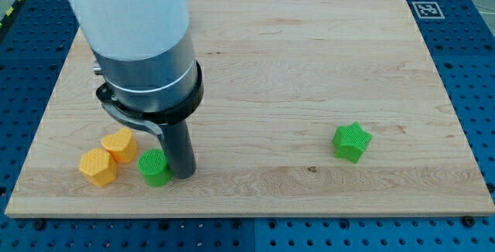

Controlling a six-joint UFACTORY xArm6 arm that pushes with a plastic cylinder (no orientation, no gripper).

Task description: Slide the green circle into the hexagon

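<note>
The green circle (154,167) lies on the wooden board near the view's bottom left. My tip (182,175) stands right beside it on its right, touching or nearly touching. The yellow hexagon (97,167) lies left of the circle with a small gap between them. A yellow heart-shaped block (120,144) sits just above and right of the hexagon, touching it, up and left of the circle.
A green star (352,141) lies at the view's right of middle. The wooden board (309,51) rests on a blue perforated table. The arm's large grey and white body (143,43) hangs over the board's upper left. A marker tag (426,9) is at the board's top right corner.
</note>
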